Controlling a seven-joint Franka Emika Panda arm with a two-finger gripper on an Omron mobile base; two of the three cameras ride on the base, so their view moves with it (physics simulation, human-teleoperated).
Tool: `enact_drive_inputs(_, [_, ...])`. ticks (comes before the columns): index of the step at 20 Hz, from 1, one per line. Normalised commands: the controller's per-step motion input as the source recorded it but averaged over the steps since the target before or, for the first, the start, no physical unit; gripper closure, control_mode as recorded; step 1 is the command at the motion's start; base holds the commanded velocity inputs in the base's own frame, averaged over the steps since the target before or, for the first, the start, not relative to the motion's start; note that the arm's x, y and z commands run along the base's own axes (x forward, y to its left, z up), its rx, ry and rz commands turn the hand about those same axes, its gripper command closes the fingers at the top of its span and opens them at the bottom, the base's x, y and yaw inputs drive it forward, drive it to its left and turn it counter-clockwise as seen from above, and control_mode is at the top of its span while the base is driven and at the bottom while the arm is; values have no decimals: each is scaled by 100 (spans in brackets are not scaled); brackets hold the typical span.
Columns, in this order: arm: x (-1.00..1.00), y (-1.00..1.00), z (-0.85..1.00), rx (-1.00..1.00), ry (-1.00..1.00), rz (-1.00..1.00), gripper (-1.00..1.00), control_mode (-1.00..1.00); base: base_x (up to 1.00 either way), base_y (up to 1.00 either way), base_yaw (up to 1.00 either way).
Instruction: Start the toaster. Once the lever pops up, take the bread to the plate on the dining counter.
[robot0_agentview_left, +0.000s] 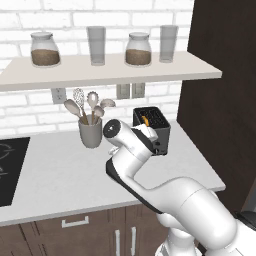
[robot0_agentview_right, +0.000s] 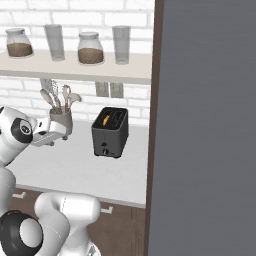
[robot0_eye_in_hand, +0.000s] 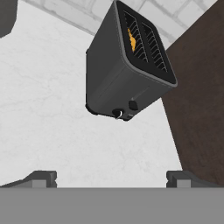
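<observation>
The toaster (robot0_eye_in_hand: 127, 65), a small boxy dark grey one with a black top and two slots, stands on the white stone worktop (robot0_agentview_left: 60, 175). I use the toaster as my landmark. Right beside it is the tall dark brown cabinet wall (robot0_agentview_left: 220, 100). Well to its other side stands a grey cup full of spoons and a whisk (robot0_agentview_right: 60, 117). Above the toaster is a pale shelf (robot0_agentview_left: 100, 70) with jars and glasses.

The bread (robot0_eye_in_hand: 131, 39), a flat slice with an orange-brown crust, sits down in one slot of the toaster. Only its top edge peeks out.

The lever (robot0_eye_in_hand: 133, 105), a small dark tab, is low on the toaster's narrow front face, next to a little round knob.

My gripper (robot0_eye_in_hand: 111, 177) hangs in the air in front of the toaster, not touching it. My two fingers are spread wide apart and hold nothing.

I think the lever is already down, so I should wait for it to pop up. The toaster looks light and might slide. The bread is probably thin and crumbly, so later I should pinch its flat faces softly.
</observation>
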Motion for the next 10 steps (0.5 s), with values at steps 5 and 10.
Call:
enact_drive_inputs(5, [0,0,0,0,0,0,-100,-100,0,0,0])
enact_drive_inputs(10, [0,0,0,0,0,0,-100,-100,0,0,0])
